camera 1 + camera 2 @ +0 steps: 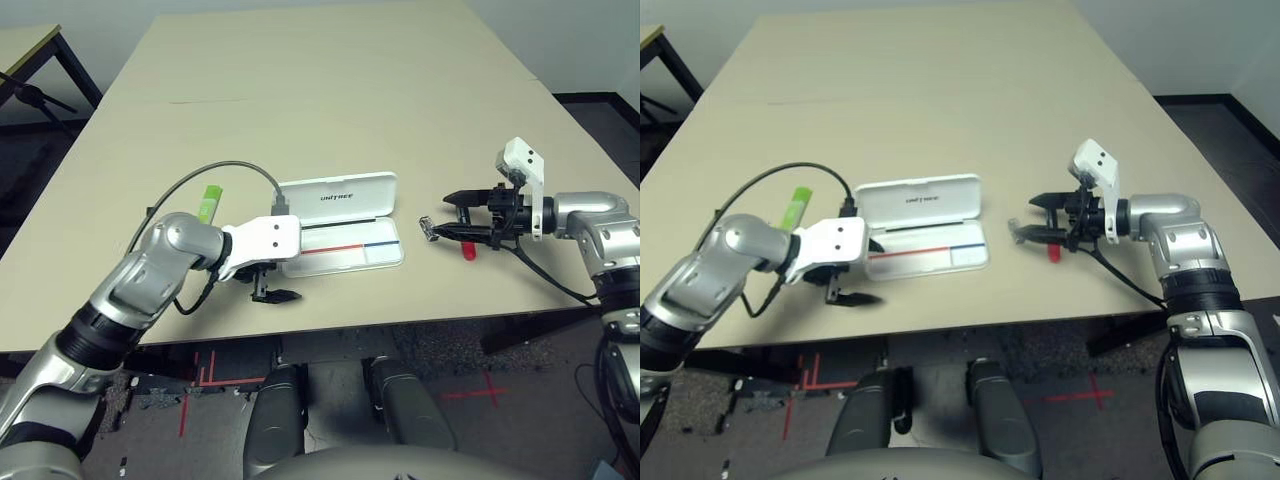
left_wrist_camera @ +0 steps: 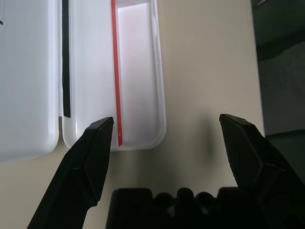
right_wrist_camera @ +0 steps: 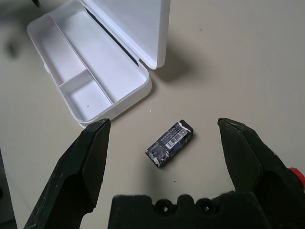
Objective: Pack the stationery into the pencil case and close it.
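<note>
while open: pencil case (image 1: 340, 225) is lying mid-surface, tray unfilled.
left end effector (image 1: 274, 295): gaping, gripping nothing.
right end effector (image 3: 164, 143): spreading over eraser; it risks skidding away.

The beige table (image 1: 320, 90) stretches out well beyond my left gripper (image 1: 275, 295) and my right gripper (image 1: 462, 215), bare and smooth across its far half. A faint dark line (image 1: 190, 101) marks its surface far ahead of my left gripper. Off past the table's far corner on my left gripper's side stands another table (image 1: 25, 45) with dark metal legs. On the dark floor (image 1: 470, 375) below the near edge, red tape marks (image 1: 205, 375) sit under my left gripper and a red cross (image 1: 488, 390) under my right gripper.
</note>
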Robot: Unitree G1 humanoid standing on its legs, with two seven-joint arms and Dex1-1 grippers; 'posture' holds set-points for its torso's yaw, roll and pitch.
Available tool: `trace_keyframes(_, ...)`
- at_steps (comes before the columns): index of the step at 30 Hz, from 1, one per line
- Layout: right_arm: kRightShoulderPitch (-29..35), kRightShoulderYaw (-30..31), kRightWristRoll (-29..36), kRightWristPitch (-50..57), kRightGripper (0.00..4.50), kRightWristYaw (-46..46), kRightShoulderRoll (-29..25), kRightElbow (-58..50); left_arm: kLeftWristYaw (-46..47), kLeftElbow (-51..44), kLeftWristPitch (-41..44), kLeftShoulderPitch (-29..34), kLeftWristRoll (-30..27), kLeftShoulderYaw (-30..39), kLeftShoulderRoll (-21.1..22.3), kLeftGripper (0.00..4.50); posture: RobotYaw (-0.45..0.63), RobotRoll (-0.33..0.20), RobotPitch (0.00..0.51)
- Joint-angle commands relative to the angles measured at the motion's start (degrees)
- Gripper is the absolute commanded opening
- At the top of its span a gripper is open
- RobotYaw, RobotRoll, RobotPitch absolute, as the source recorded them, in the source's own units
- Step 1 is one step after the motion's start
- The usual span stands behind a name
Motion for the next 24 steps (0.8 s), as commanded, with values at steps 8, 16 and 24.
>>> trace_keyframes(8, 4.03, -5.86, 3.81, 15.50, 4.50, -10.86, -4.15, -15.21, 0.13, -2.34, 1.77, -1.93, -10.49, 11.90, 1.74, 4.47, -0.05, 0.000, 0.111)
trace_keyframes(16, 7.04, -9.25, 6.47, 34.35, 4.50, -23.38, -4.54, -28.62, 1.46, -2.89, 3.48, -3.60, -14.56, 13.89, 1.36, 4.47, -0.07, 0.000, 0.114)
trace_keyframes(24, 2.64, -8.87, 2.13, 51.37, 4.50, -41.82, -1.41, -30.10, 2.16, -2.50, 2.87, -4.35, -15.46, 12.66, 0.76, 4.47, -0.10, 0.000, 0.118)
